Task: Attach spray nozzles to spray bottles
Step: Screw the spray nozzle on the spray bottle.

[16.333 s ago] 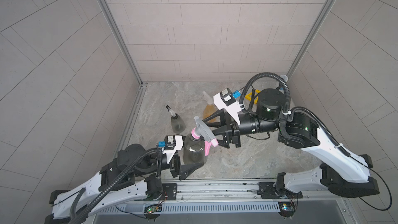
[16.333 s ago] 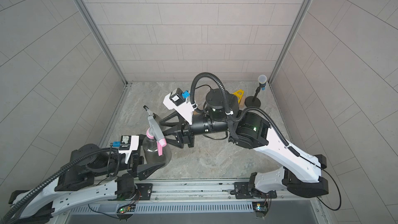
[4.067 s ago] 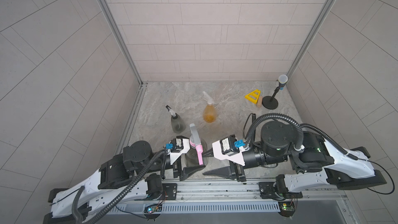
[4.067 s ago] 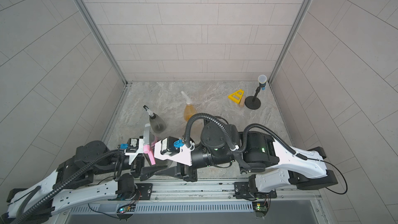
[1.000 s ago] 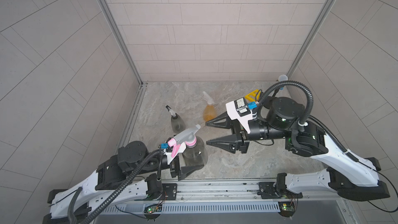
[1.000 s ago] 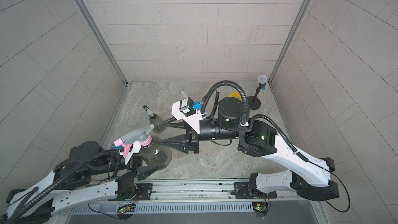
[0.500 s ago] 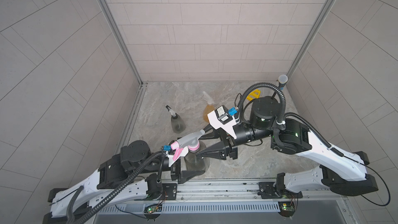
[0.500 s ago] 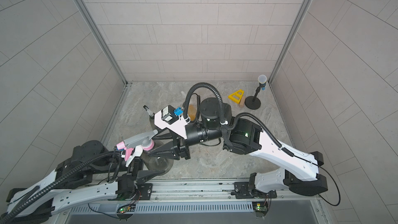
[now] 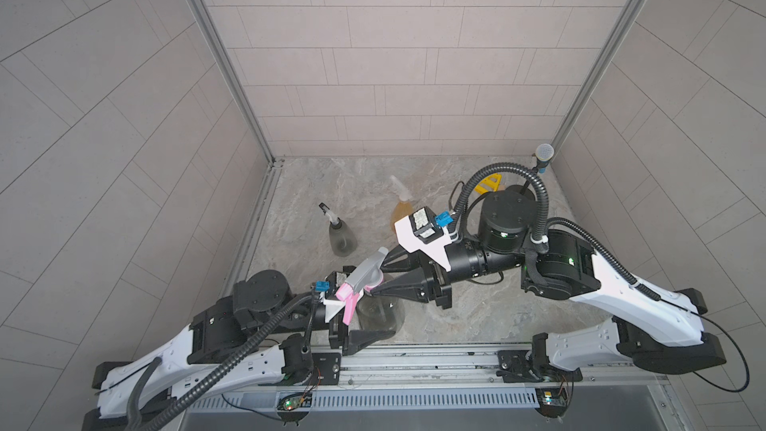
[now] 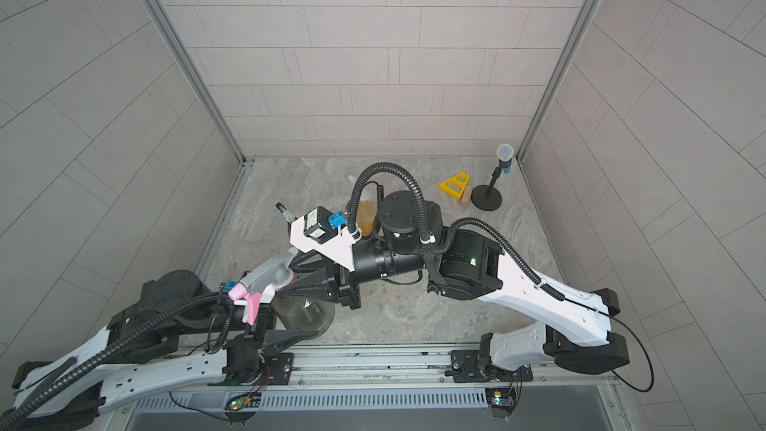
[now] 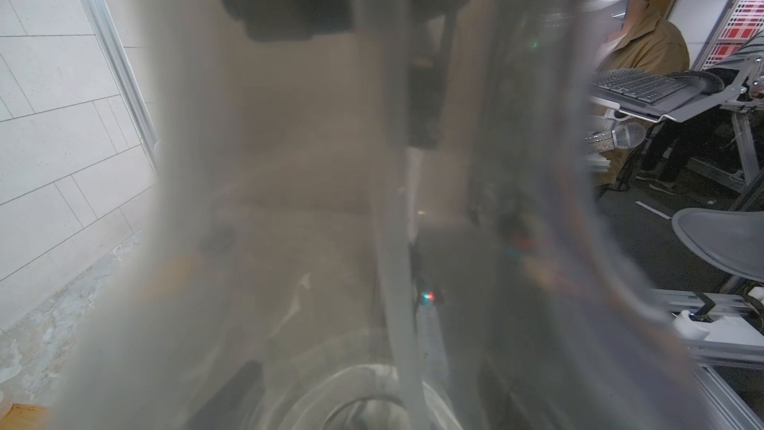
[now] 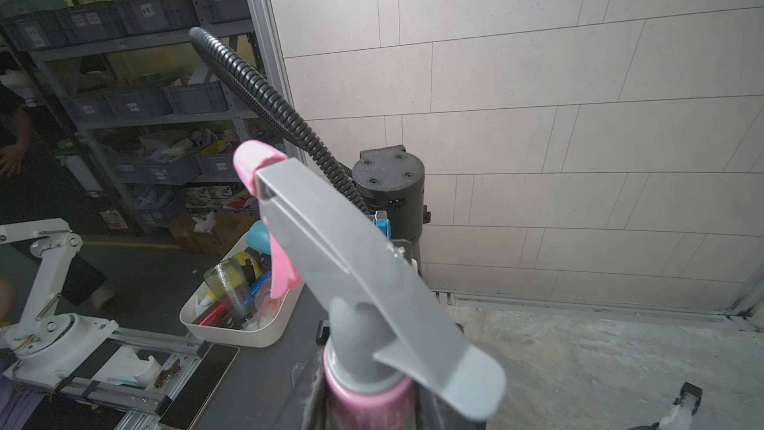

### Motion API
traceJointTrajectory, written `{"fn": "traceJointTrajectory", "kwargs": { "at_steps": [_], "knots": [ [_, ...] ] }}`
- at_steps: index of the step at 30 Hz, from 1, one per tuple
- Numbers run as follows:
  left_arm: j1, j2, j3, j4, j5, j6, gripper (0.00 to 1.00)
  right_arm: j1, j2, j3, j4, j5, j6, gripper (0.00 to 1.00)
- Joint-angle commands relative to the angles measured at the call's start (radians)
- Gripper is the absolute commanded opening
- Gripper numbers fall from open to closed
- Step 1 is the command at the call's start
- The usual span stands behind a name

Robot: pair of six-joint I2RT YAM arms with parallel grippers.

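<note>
Two of the three spray bottles look finished. The rear grey bottle [image 9: 342,238] with its black-tipped nozzle [image 9: 326,210] and the amber bottle [image 9: 401,213] with its whitish nozzle [image 9: 398,186] stand upright toward the back of the marbled desk [image 9: 476,317], apart from each other.

You are on the last one. Your left gripper [image 9: 369,315] grasps the front grey bottle [image 9: 385,313] by its belly at the near edge of the desk. Its translucent wall fills the left wrist view, with the clear dip tube [image 11: 395,262] running down inside. Whether the base rests on the desk I cannot tell.

The grey-and-pink nozzle [image 12: 351,266] sits on that bottle's neck. Your right gripper [image 9: 375,281] has its fingers [image 9: 398,286] on either side of the pink collar [image 12: 368,399], and in the right wrist view they lie flush against it. I take that as a grip.

The step in hand looks like screwing the collar home. For the next move, turn the collar about the neck's own axis while your left side keeps the bottle from spinning with it.

The bottle is thin, smooth, pear-shaped plastic, so a hard squeeze will likely dent it. The collar is a short round ring and offers little purchase. The long angular grey head and pink trigger [image 12: 281,270] stick out sideways and may foul the left wrist.
</note>
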Motion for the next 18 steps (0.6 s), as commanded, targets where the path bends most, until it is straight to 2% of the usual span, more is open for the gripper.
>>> {"fn": "traceJointTrajectory", "kwargs": {
  "at_steps": [1,3,6,10,13,16,18],
  "knots": [
    [0.006,0.009,0.031,0.004,-0.106,-0.01,0.0,0.043,-0.006,0.024,-0.054,0.054,-0.016,0.22],
    [0.006,0.01,0.037,0.003,-0.143,-0.007,0.0,0.063,-0.006,0.007,-0.065,0.12,-0.007,0.21],
    [0.007,0.015,0.046,0.007,-0.21,0.006,0.0,0.119,-0.012,-0.028,-0.056,0.299,0.044,0.21],
    [0.007,0.031,0.045,0.016,-0.314,0.025,0.0,0.239,-0.008,-0.051,-0.032,0.67,0.179,0.21],
    [0.006,0.041,0.036,0.031,-0.357,0.031,0.0,0.324,0.03,-0.053,0.009,0.882,0.233,0.22],
    [0.006,0.046,0.03,0.038,-0.381,0.035,0.0,0.363,0.08,-0.007,0.002,1.033,0.236,0.23],
    [0.007,0.043,0.026,0.038,-0.39,0.033,0.0,0.363,0.08,-0.004,0.016,1.055,0.242,0.28]
  ]
}}
